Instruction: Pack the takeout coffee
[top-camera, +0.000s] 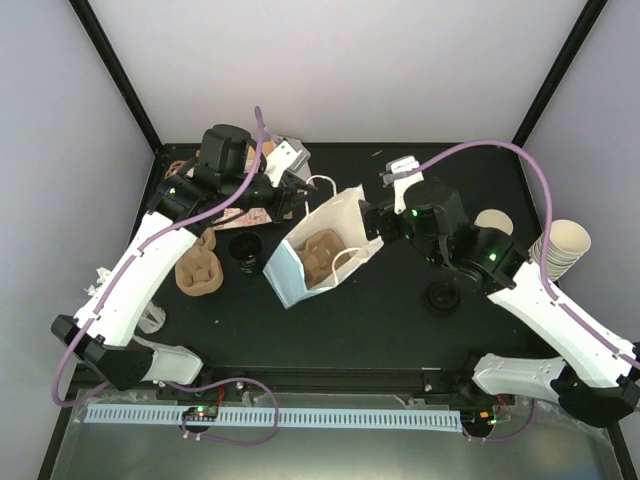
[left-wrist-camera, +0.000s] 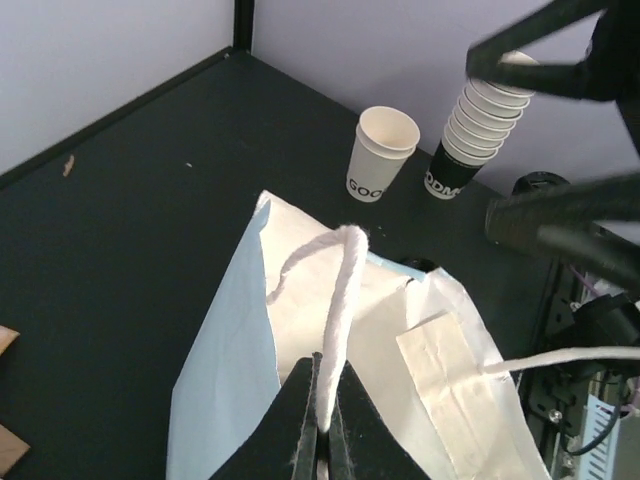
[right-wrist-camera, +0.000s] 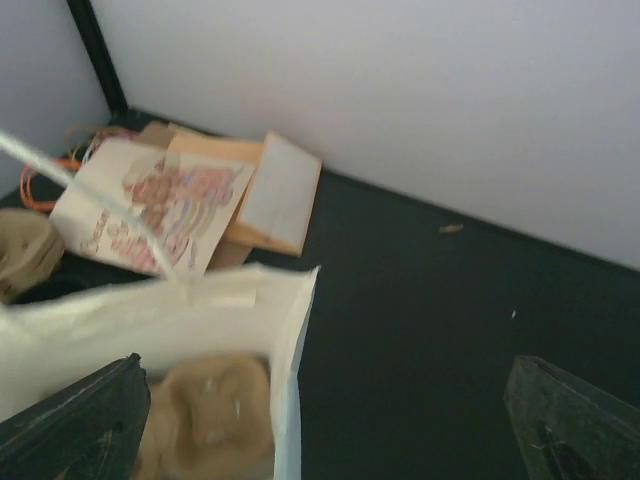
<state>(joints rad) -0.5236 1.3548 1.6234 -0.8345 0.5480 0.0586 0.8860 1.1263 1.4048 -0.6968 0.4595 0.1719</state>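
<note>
Left tool (left-wrist-camera: 322, 425): fingers together, clamped on a cord handle (left-wrist-camera: 343, 290) of the paper bag (left-wrist-camera: 230, 370), holding its mouth up.

Right tool (right-wrist-camera: 330, 430): fingers wide apart, nothing between them, straddling the bag's rim on its 3 o'clock side. A pulp carrier (right-wrist-camera: 205, 410) sits inside the bag.

Top view: coffee cup (top-camera: 443, 296) stands on the desk (top-camera: 380, 330), lid up, apart from the bag. It is at about 5 o'clock from the right tool, just beside that arm's forearm. Right arm clearly nearer; left is occupied.

Judgement: right tool should pull back toward 5 o'clock, then descend along the cup's upright axis.

A second dark cup (top-camera: 245, 250) stands at 9 o'clock of the bag.
</note>
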